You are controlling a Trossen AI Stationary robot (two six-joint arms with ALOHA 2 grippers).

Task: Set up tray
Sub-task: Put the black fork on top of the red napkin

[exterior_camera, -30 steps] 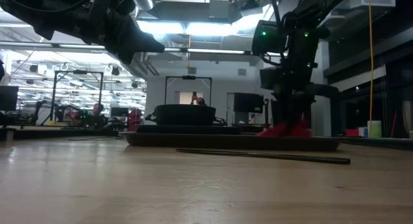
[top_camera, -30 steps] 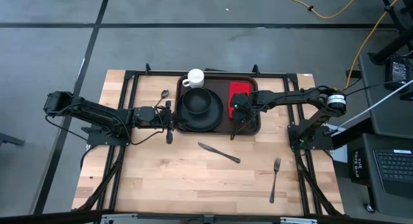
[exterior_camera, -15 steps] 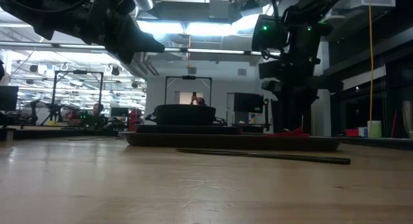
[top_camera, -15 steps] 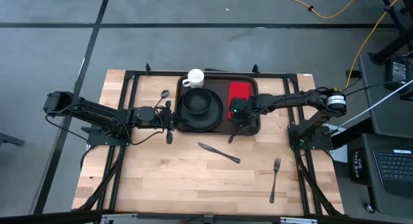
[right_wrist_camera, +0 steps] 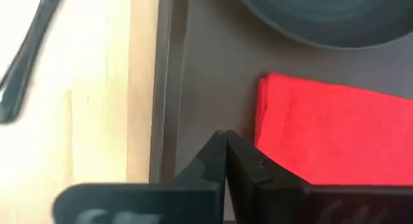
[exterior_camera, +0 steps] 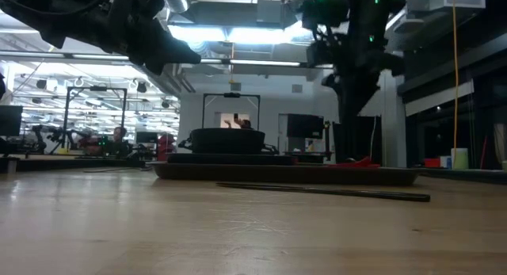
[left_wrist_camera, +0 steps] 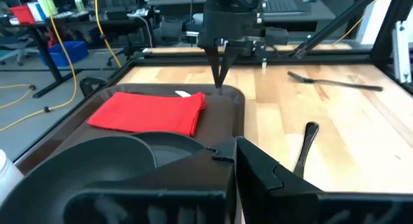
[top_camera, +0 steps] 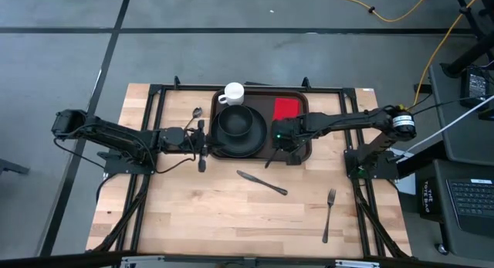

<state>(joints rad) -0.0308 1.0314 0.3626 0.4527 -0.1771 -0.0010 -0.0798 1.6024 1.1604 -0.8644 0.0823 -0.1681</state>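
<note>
The dark brown tray (top_camera: 266,91) lies at the table's far middle. On it sit a black plate and bowl (top_camera: 239,129) and a red folded napkin (top_camera: 286,108), which lies flat at the tray's right end. A white mug (top_camera: 234,93) stands at the tray's far rim. My right gripper (right_wrist_camera: 224,139) hangs shut, pointing down, above the tray floor (right_wrist_camera: 206,75) between the napkin (right_wrist_camera: 335,133) and the near rim; the left wrist view shows it (left_wrist_camera: 219,82) clear of the tray. My left gripper (top_camera: 205,141) waits shut beside the tray's left end.
A knife (top_camera: 262,183) lies on the wood near the tray's near rim, a fork (top_camera: 329,214) toward the near right, and a spoon (top_camera: 197,113) left of the tray. Bare wood fills the table's near half.
My right gripper has let go of the napkin, risen off it and shifted a little toward the table's near edge, rolling its wrist and shutting its fingers. The napkin, bunched up under the fingers a second ago, now lies flat on the tray.
</note>
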